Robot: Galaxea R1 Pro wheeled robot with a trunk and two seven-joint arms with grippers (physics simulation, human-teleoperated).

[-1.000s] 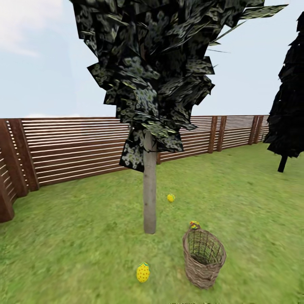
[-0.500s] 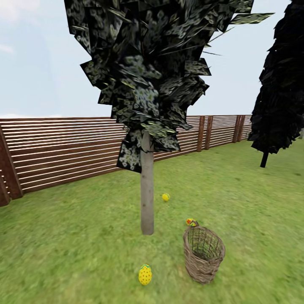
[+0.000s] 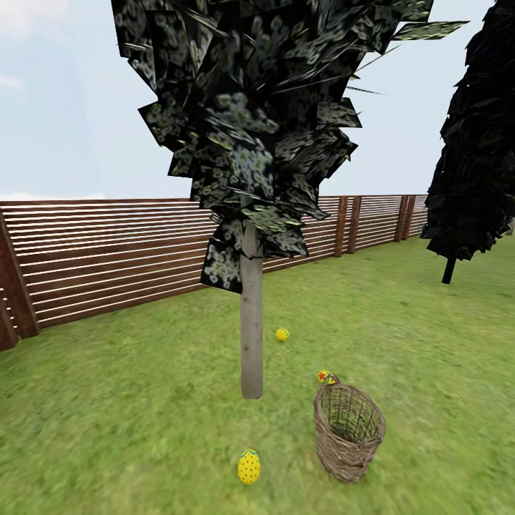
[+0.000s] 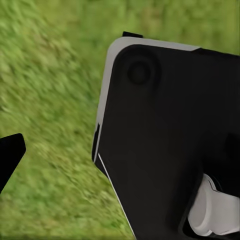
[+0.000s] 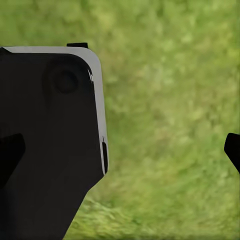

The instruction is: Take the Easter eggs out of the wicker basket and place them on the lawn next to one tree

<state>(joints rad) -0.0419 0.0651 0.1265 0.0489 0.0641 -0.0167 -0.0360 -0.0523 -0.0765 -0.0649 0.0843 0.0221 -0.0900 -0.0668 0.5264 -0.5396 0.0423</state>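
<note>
The tree (image 3: 251, 322) with a pale trunk stands mid-view on the lawn (image 3: 129, 400). Three yellow Easter eggs lie on the grass around it: one (image 3: 249, 466) in front of the trunk, one (image 3: 282, 334) behind it to the right, one (image 3: 325, 376) just behind the rim of the wicker basket (image 3: 348, 433). The basket stands upright to the right of the trunk, and I see no egg inside it. My left gripper (image 4: 120, 155) and right gripper (image 5: 120, 152) hang over grass, fingertips (image 5: 233, 150) wide apart, holding nothing.
A brown slat fence (image 3: 107, 250) runs along the back of the garden. A near-black conifer (image 3: 472, 157) stands at the far right. Open grass stretches to the left and right of the tree. A black robot part (image 4: 170, 145) sits close under both wrists.
The whole view swung right in the first half second, then held nearly still. Eggs, basket and tree keep their places relative to each other.
</note>
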